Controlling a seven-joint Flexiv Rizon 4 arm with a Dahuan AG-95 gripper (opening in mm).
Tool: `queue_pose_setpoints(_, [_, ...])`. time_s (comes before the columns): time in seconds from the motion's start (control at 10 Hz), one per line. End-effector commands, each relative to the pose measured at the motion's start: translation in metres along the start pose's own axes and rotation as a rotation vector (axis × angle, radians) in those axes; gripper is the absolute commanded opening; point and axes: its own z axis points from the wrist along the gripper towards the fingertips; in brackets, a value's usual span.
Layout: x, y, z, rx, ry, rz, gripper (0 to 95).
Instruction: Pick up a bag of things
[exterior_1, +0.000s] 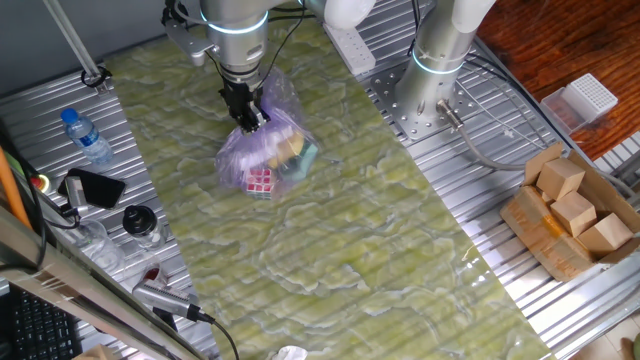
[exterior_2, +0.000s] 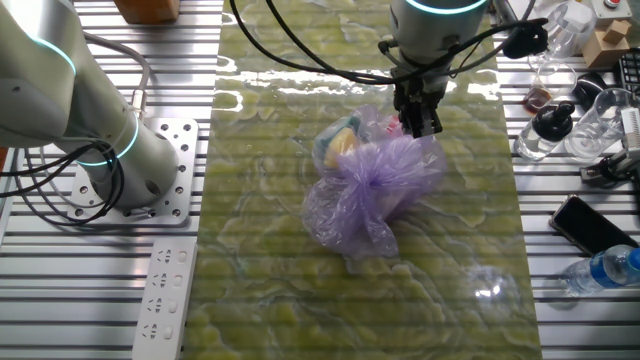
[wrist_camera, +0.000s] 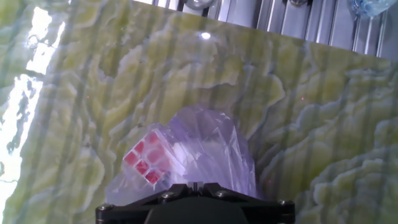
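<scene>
The bag of things (exterior_1: 270, 155) is a crinkly pale-purple plastic bag on the green marbled mat. A Rubik's cube (exterior_1: 260, 181), a yellow block (exterior_1: 291, 146) and a teal item show through it. The bag also shows in the other fixed view (exterior_2: 372, 190) and in the hand view (wrist_camera: 205, 146), where the cube (wrist_camera: 149, 160) is plain. My gripper (exterior_1: 247, 120) points down over the bag's gathered top, with the jaws closed together on the plastic; it also shows in the other fixed view (exterior_2: 419, 122). I cannot tell whether the bag's bottom still touches the mat.
A brown cardboard box of wooden blocks (exterior_1: 570, 215) stands at the right. A second arm's base (exterior_1: 437, 75) and a power strip (exterior_1: 350, 45) are behind. A water bottle (exterior_1: 86, 136), a phone (exterior_1: 95, 187) and jars (exterior_2: 545, 130) line the mat's side.
</scene>
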Motion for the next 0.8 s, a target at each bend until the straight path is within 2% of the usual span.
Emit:
queue_pose_setpoints(0.1, [0.0,0.0,0.0,0.002,0.001,0.003,0.0])
queue_pose_setpoints(0.6, [0.001,-0.002,-0.001,0.006,0.012,-0.022,0.0])
queue_pose_setpoints(0.8, [0.006,-0.016,-0.008,0.004,0.017,-0.076,0.0])
